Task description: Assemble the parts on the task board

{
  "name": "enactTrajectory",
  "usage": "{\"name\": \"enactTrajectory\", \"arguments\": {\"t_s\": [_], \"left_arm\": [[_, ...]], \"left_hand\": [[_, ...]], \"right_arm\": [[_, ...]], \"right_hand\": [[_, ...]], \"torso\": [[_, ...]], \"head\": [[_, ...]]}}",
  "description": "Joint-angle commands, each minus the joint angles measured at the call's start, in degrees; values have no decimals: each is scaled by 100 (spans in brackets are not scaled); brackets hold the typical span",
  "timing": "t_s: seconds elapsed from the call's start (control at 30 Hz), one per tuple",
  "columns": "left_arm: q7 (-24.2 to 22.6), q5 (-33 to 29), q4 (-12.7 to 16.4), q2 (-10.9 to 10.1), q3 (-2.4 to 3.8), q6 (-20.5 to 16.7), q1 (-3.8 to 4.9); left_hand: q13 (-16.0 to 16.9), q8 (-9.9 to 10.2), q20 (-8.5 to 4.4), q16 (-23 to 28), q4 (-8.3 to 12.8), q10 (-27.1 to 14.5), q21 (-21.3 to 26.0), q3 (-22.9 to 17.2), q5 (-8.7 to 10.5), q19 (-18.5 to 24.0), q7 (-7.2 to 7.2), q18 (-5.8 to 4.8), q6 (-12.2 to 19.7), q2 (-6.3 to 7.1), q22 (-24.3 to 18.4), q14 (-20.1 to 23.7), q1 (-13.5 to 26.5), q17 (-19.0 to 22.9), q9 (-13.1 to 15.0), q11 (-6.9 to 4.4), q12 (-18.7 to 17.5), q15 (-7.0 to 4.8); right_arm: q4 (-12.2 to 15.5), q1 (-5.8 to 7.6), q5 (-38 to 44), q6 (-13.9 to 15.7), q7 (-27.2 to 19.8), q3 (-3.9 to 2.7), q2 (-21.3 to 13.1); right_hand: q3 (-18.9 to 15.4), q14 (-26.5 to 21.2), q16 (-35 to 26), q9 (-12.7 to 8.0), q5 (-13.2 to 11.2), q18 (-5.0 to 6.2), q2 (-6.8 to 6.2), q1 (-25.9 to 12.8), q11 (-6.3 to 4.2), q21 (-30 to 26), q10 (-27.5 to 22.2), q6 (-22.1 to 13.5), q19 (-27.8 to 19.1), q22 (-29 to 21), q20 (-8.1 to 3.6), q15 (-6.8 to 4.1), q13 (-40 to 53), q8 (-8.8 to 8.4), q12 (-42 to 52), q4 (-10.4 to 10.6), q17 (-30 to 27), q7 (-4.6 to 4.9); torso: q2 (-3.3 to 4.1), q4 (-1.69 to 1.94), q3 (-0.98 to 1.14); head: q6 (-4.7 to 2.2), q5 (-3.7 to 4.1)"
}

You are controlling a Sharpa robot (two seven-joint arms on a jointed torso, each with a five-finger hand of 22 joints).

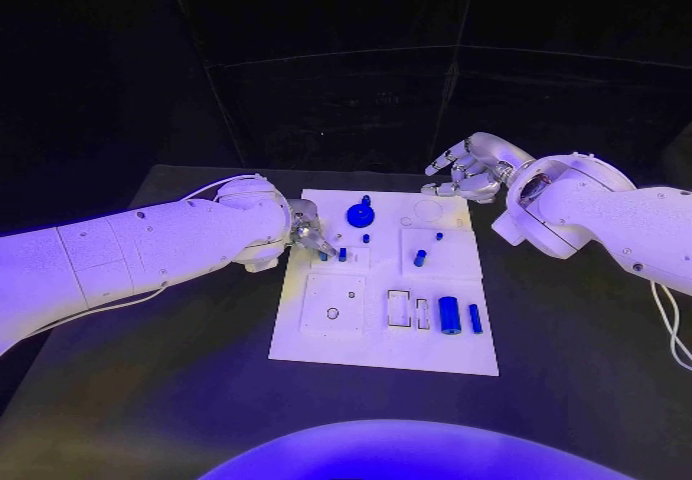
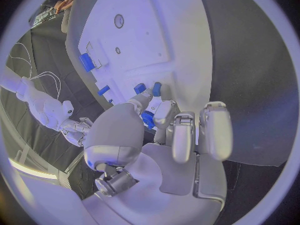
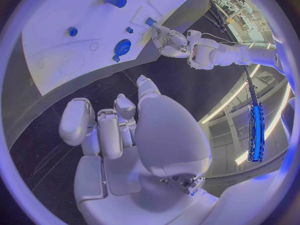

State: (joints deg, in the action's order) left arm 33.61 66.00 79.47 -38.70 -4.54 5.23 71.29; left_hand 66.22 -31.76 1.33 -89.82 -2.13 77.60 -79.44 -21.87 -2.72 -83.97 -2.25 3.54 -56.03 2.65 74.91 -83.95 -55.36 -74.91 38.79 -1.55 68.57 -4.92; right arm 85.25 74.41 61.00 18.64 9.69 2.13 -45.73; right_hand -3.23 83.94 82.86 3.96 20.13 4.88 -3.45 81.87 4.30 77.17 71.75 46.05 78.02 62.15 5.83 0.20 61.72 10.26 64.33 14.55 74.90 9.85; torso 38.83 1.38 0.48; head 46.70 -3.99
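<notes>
Head view: left robot hand (image 1: 306,232) opening above blue pegs (image 1: 340,254), right robot hand (image 1: 470,170) spread, empty.

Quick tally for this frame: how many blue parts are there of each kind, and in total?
Disc: 1
Thick cylinder: 1
Slim bar: 1
Small pegs on the board: 5
Small part beside the disc: 1
Total: 9
</notes>
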Motion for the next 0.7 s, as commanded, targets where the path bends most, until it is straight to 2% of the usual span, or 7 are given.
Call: {"name": "enactTrajectory", "arguments": {"t_s": [0.03, 0.27, 0.37, 0.43, 0.53, 0.67, 0.7], "left_arm": [[76, -32, -20, 7, 1, -38, 6], [12, -33, -22, -22, 2, -235, 6], [-291, -176, -1, -73, 4, -610, 6], [-491, -298, 6, -98, 5, -892, 6], [-735, -457, 5, -125, 6, -1250, 6], [-1130, -831, -2, -156, 7, -1685, 7], [-1256, -927, -6, -163, 7, -1784, 8]], "left_hand": [[5, -40, -31, -18, -18, 10, -1, 82, -4, -121, 32, -48, -10, -4, 326, -605, 62, -1509, 14, -44, 31, -36], [12, -104, -39, -18, -192, 8, 4, 530, -4, -124, 33, -49, 22, 81, 331, -605, 210, -1509, 40, -46, 46, -40], [-119, -100, -43, -18, -306, -79, 55, 783, -5, -102, 29, -36, 82, 100, 282, -605, 273, -1509, 34, -43, -75, -43], [-552, -41, -32, -18, -380, -378, 149, 953, -6, -58, -20, -14, 220, 89, 189, -605, 254, -1509, 5, -9, -494, -12], [-815, 23, -5, -18, -466, -579, 334, 1145, 0, 31, -72, 30, 352, 98, 2, -605, 227, -1509, -34, 40, -757, 22], [-2047, 292, 136, 25, -586, -1592, 827, 1472, -5, 270, -285, 133, 758, -27, -470, -585, -115, -1458, -247, 237, -2016, 194], [-2111, 354, 167, 150, -591, -1705, 986, 1528, -6, 347, -337, 168, 851, -53, -622, -527, -208, -1308, -303, 288, -2106, 227]], "right_arm": [[3, 11, 13, -8, -47, -3, 5], [-4, 11, 13, -9, -51, -2, 7], [-7, 11, 13, -8, -53, -2, 6], [-8, 10, 13, -8, -53, -2, 6], [-9, 10, 13, -7, -54, -2, 5], [-10, 10, 13, -9, -50, -2, 3], [-11, 10, 13, -9, -49, -2, 3]], "right_hand": [[-31, 323, -26, -6, 35, 39, 41, 5, 13, -22, -18, -41, -17, -1, -3, -37, -2, 40, 26, -9, 242, -17], [-35, 323, -28, -6, 35, 39, 42, 2, 14, -21, -18, -41, -17, 1, -3, -37, -2, 40, 27, -6, 239, -16], [-35, 323, -28, -6, 35, 39, 42, 2, 14, -21, -18, -41, -17, 1, -3, -37, -2, 40, 27, -6, 239, -16], [-45, 322, -30, -7, 33, 39, 44, -7, 15, -23, -21, -42, -18, -3, -3, -36, -8, 42, 24, 3, 236, -15], [-45, 322, -30, -7, 33, 39, 44, -7, 15, -23, -21, -42, -18, -3, -3, -36, -8, 42, 24, 3, 236, -15], [-45, 322, -30, -7, 33, 39, 44, -7, 15, -23, -21, -42, -18, -3, -3, -36, -8, 42, 24, 3, 236, -15], [-45, 322, -30, -7, 33, 39, 44, -7, 15, -23, -21, -42, -18, -3, -3, -36, -8, 42, 24, 3, 236, -15]], "torso": [[-1, 0, 1], [1, -2, -2], [-1, 2, -3], [-4, 3, 1], [-4, 4, 1], [-2, 2, 2], [-3, 3, 1]], "head": [[-3, 2], [-10, 10], [-17, 26], [-18, 26], [-25, 30], [-24, 32], [-27, 33]]}}
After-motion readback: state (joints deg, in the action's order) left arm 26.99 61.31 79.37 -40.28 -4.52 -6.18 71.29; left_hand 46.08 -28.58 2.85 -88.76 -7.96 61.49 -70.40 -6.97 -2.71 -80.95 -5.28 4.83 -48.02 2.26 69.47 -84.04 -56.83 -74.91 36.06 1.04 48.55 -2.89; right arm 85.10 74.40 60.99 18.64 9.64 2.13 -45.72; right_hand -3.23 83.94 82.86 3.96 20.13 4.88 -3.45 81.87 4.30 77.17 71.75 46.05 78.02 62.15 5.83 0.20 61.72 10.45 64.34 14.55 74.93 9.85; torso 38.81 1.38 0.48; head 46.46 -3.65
